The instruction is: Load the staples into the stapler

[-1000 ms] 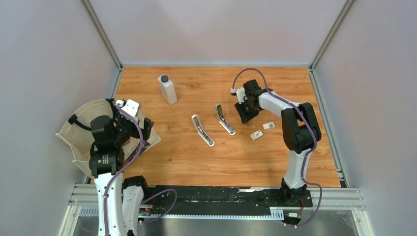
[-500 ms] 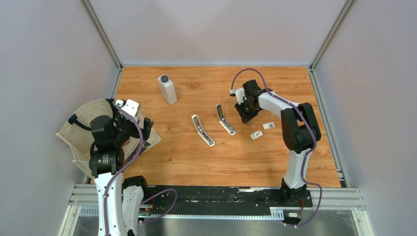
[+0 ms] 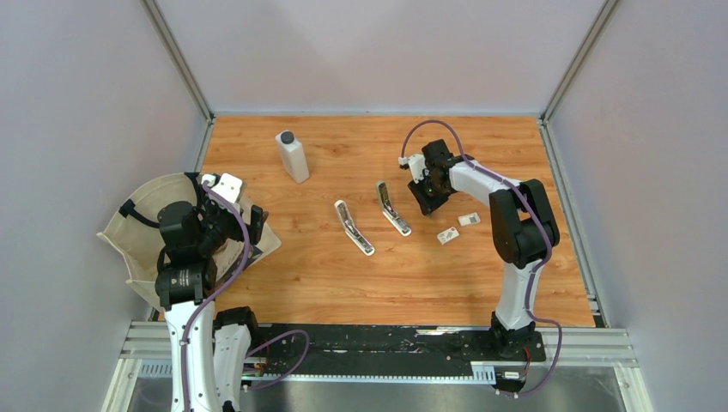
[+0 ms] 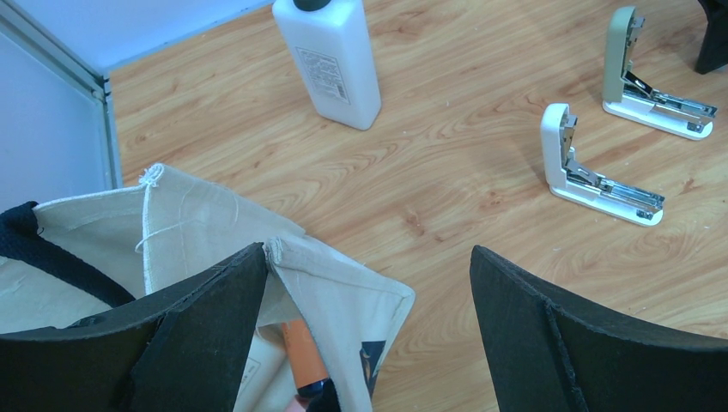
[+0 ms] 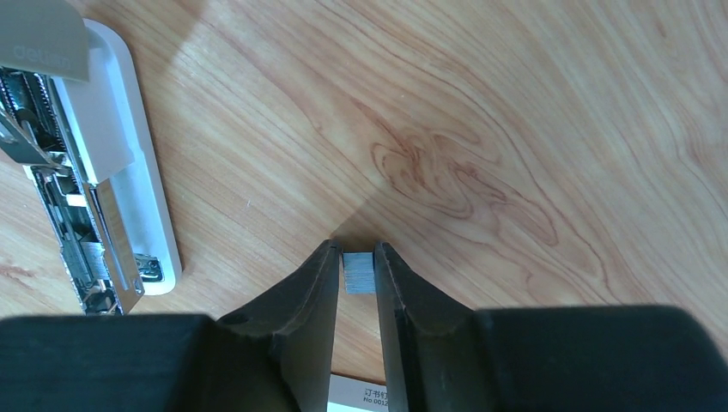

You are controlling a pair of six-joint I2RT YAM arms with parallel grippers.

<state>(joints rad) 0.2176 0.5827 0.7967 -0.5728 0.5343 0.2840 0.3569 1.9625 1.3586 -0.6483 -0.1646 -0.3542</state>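
The canvas bag (image 4: 197,232) at the desk's (image 3: 403,275) left edge lies open, with an orange-handled item (image 4: 300,354) inside. The left arm is folded back above the bag, its left tool (image 4: 369,262) spread wide and holding nothing.

The right arm reaches forward and left, wrist bent down. Its right tool (image 5: 356,253) is closing around a short grey strip of staples (image 5: 358,273) on the wood, near the opened grey-green stapler (image 5: 94,180).

Only the right wrist view shows that strip. The overhead view shows the staples box (image 3: 469,220) and a pale piece (image 3: 447,235) lying right of that stapler. It also shows a white stapler (image 3: 354,227) and an upright white bottle (image 3: 292,156).
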